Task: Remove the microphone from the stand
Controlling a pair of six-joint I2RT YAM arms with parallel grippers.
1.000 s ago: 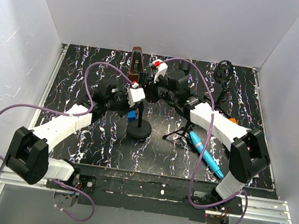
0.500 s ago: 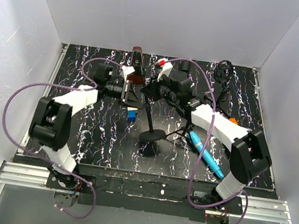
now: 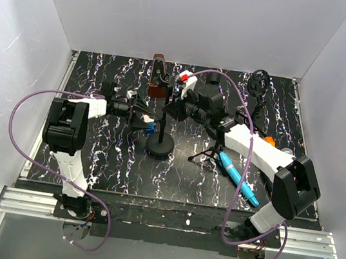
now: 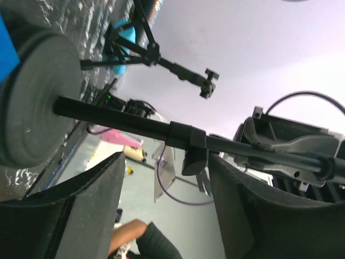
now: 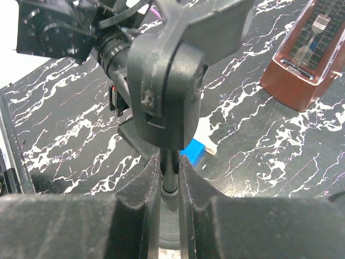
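table (image 3: pixel 115 166): black slab with white veining, white walls on three sides.
right arm (image 3: pixel 255 148): reaches from the near right corner up and left to mid-table.
left arm (image 3: pixel 66 126): folded at the left side, forearm pointing right toward the stand.
stand (image 3: pixel 159 146): round base flat on the table at mid-table, pole upright. In the left wrist view the pole (image 4: pixel 118 121) has a collar with a knob partway up. In the right wrist view a grey clip (image 5: pixel 172 81) sits on top of it; can't tell what, if anything, the clip holds.
right claw (image 3: pixel 173 105): pinched tight on the upper pole, a finger on each side, pole (image 5: pixel 170 172) seen between them. Also shows as clamped in the left wrist view (image 4: pixel 291 148).
left claw (image 3: pixel 139 115): about half open, nothing in it. It is just left of the stand, and the fingers (image 4: pixel 91 210) sit near the pole without touching it.
metronome (image 3: pixel 159 78): brown, upright, behind the stand toward the back wall.
mic (image 3: pixel 245 189): teal stick, looks like the mic. It lies flat on the table at right, well apart from the stand and from both claws.
tripod (image 3: pixel 205 152): small, black, just left of the mic's far end.
block (image 3: pixel 150 127): blue, on the table between left claw and stand base.
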